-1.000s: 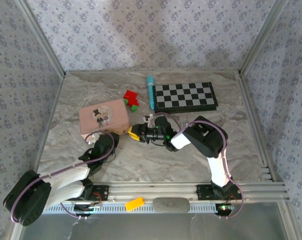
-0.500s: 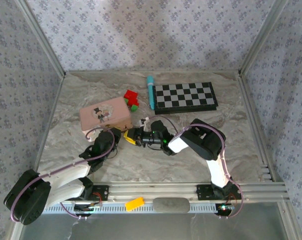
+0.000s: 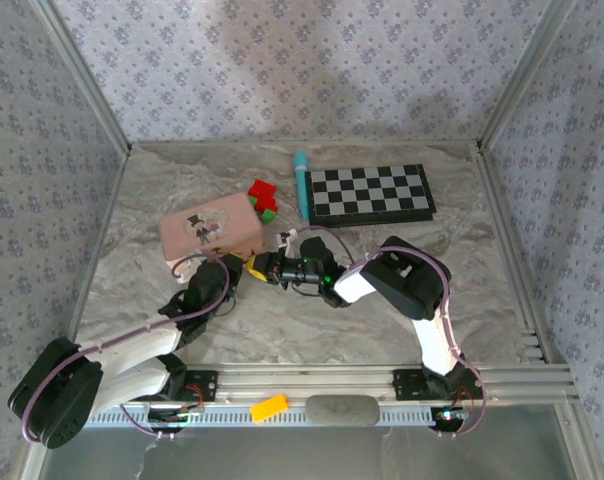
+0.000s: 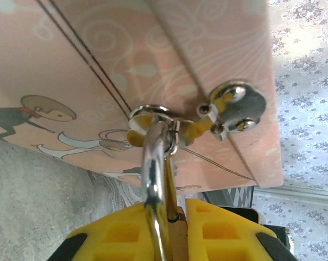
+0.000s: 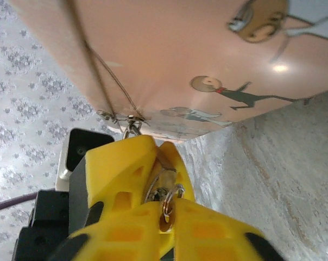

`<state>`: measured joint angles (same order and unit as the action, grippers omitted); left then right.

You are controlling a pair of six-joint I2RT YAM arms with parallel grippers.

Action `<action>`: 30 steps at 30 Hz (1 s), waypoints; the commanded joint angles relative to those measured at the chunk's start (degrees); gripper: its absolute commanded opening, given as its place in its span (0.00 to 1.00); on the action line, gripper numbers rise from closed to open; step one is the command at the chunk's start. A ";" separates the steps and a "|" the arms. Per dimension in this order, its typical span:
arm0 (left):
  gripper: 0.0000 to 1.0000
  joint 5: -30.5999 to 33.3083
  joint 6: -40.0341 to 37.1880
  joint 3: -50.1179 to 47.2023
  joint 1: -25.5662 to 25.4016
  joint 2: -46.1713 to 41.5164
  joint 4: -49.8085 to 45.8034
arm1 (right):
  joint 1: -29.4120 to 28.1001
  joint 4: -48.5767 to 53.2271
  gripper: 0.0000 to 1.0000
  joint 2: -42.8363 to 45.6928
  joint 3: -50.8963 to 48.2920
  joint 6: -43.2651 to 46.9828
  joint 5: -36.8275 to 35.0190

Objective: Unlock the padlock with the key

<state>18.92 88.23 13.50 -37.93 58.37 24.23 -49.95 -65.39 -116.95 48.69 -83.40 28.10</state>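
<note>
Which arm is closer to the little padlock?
Left. The left fingers grip the padlock; the right fingers, holding the key, sit close beside it.

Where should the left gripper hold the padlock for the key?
Probably the padlock's brass body, flat faces between the left gripper's fingers, approached from the end away from the pink box: the shackle is threaded through the box's hasp, leaving only the body free.

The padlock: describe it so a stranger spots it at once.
Find the pink picture box left of the table's middle. At its near right corner, the padlock hangs from the box's clasp, pinched by the yellow fingers of the left gripper. It is tiny, with a thin silvery shackle.
</note>
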 commanded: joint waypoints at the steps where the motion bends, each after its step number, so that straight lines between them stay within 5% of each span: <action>1: 0.00 -0.85 0.28 2.15 -0.61 0.50 3.44 | -0.36 -2.18 0.05 -0.78 2.13 0.51 -0.15; 10: 0.00 -3.69 0.01 1.26 -1.25 2.60 8.60 | -0.14 -3.31 0.04 -1.60 3.95 -1.39 -0.14; 19: 0.00 -9.99 -6.40 -3.78 -1.03 7.10 25.79 | 2.04 -3.43 0.00 -1.03 5.52 -5.91 3.46; 30: 0.00 -22.17 -22.28 -7.69 6.42 7.81 39.54 | 6.49 -14.42 0.00 -0.09 8.46 -38.40 12.51</action>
<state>7.88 72.47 7.18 -31.24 65.43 57.30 -44.25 -70.85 -118.83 54.19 -109.40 40.71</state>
